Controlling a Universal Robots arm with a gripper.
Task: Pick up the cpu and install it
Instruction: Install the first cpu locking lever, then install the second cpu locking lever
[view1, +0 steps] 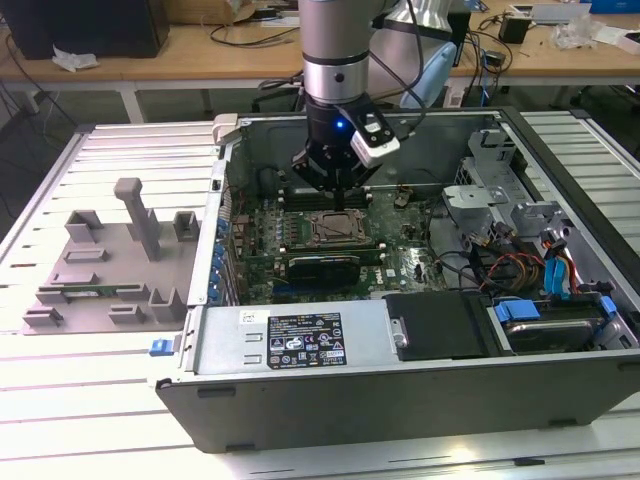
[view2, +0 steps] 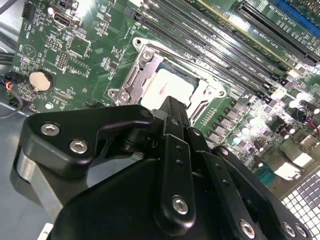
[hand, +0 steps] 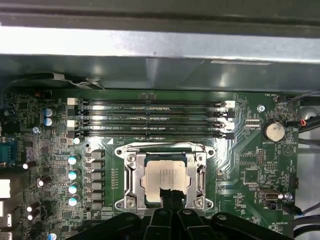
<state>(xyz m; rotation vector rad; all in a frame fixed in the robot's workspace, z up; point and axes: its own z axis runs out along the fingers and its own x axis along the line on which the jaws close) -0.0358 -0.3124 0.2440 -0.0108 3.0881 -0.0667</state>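
1 arm hangs over the open computer case (view1: 400, 350), and its tool (view1: 338, 180) sits low inside, just above the green motherboard (hand: 250, 165). The cpu (hand: 167, 179) lies flat in the metal-framed socket (hand: 131, 180) at the board's middle, its pale silver top facing up and its edges square to the frame around it. In the first wrist view the tool's 2 black fingers (hand: 170, 197) come together in a narrow point right over the near edge of the chip; in the second wrist view the same dark tip (view2: 172, 107) covers 1 side of the silver square (view2: 162, 90). Whether the tips touch the chip or hover just clear of it, I cannot tell, but the tool is not clenched on anything, merely closed down to a point. Nothing shows between the fingers.

So the chip lies straight beneath the tool, slightly ahead of the fingertips toward the 4 long memory slots (hand: 150, 120) that run along the far side of the socket. Being square, it has no long axis to speak of. To my eye the chip looks seated in its place rather than carried.

Off to the exterior view's left, grey fixture blocks (view1: 110, 260) stand on the slatted counter (view1: 60, 420), well apart from the tool.
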